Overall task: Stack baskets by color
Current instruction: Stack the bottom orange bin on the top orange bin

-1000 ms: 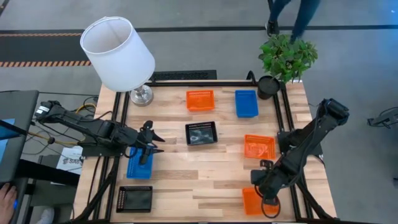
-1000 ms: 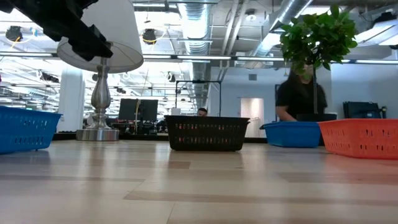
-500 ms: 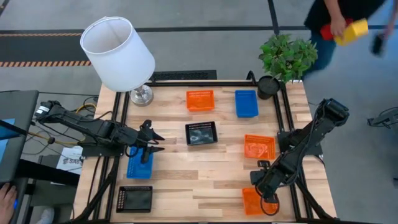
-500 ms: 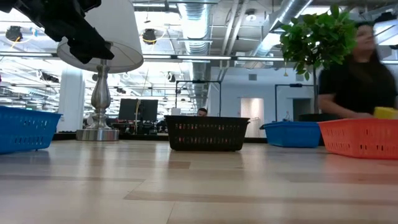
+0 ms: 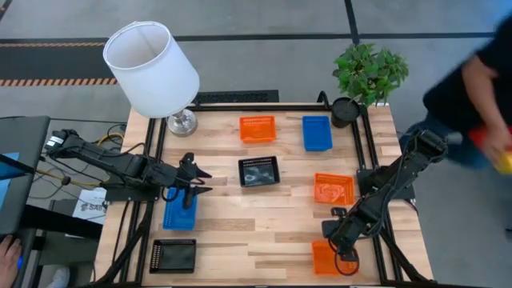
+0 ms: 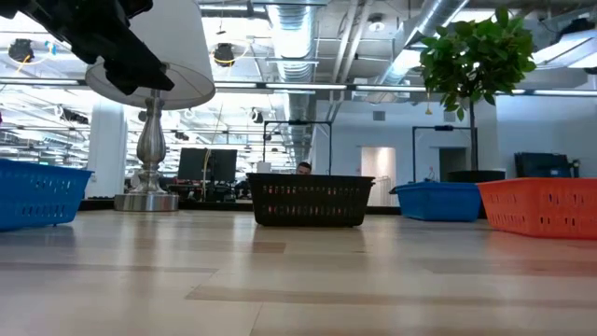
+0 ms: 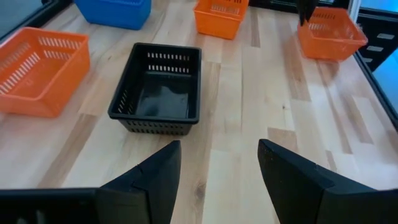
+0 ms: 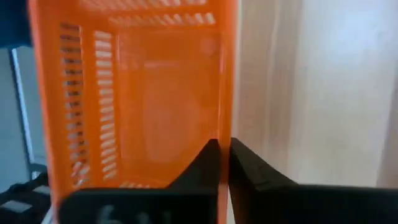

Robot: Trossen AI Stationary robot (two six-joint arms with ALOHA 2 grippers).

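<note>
Desk (image 5: 264, 224) carries baskets spread around the central black basket (image 5: 258, 172). Right pincer (image 8: 222, 163), at the desk's near right corner, is pinched on the wall of an orange basket (image 8: 130, 93), partly cut off. Left pincer (image 7: 217, 163) gapes empty above a blue basket (image 5: 180, 212), left of the black one.

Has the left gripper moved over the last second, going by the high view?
No. The left gripper still hovers over the top end of the blue basket near the table's left side, at the same spot relative to the lamp base.
</note>
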